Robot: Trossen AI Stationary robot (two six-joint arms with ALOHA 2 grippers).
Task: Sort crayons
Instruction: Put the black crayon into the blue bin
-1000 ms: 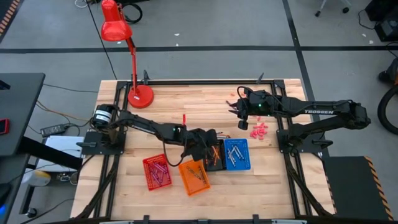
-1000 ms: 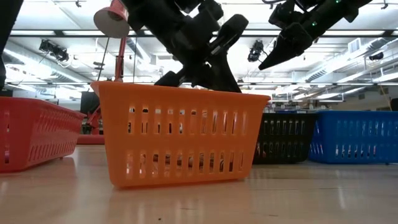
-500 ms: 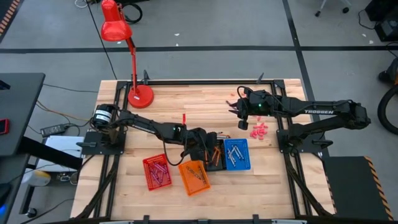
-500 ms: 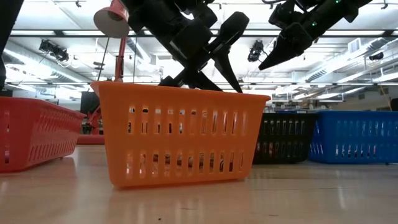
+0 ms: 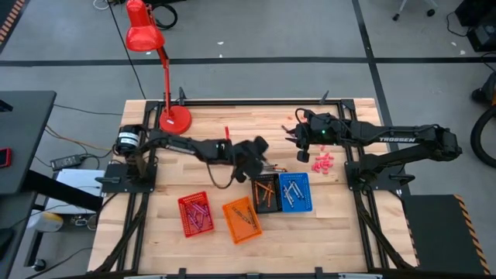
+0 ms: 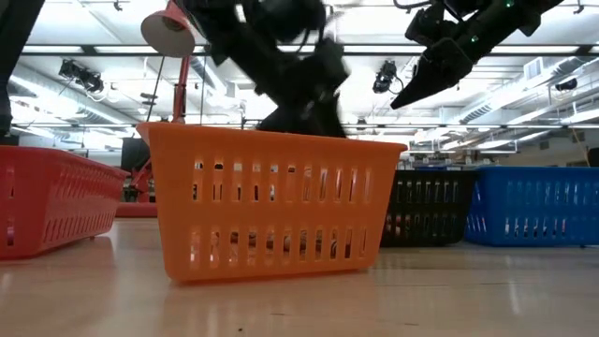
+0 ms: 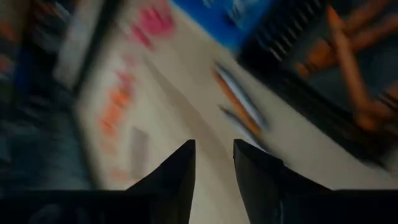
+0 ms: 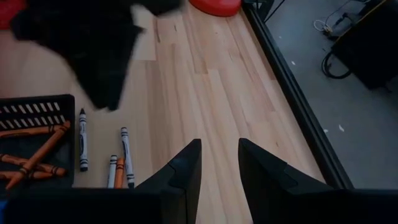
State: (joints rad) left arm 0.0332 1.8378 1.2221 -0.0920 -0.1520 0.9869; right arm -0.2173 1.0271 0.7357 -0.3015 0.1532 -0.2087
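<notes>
When looked at from above, table (image 5: 201, 128): bare wood, with red basket (image 5: 195, 215), orange basket (image 5: 242, 219), black basket (image 5: 266, 194) and blue basket (image 5: 294, 191) near the front.
Left gripper (image 7: 213, 152): over the loose crayons (image 8: 118, 165), fingers apart, empty.
Right gripper (image 8: 217, 149): hanging near the far right, fingers apart, touching nothing.
Crayons: some sorted in the baskets, a few lying just beside the black one.
Handling: probably light, stiff, easy to roll or snap.
Grip place: best across the middle of one stick.

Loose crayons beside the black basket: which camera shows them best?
The right wrist view: loose crayons lie sharp on the wood beside the black basket. The left wrist view blurs them, the high view shows specks, the low view hides them.
</notes>
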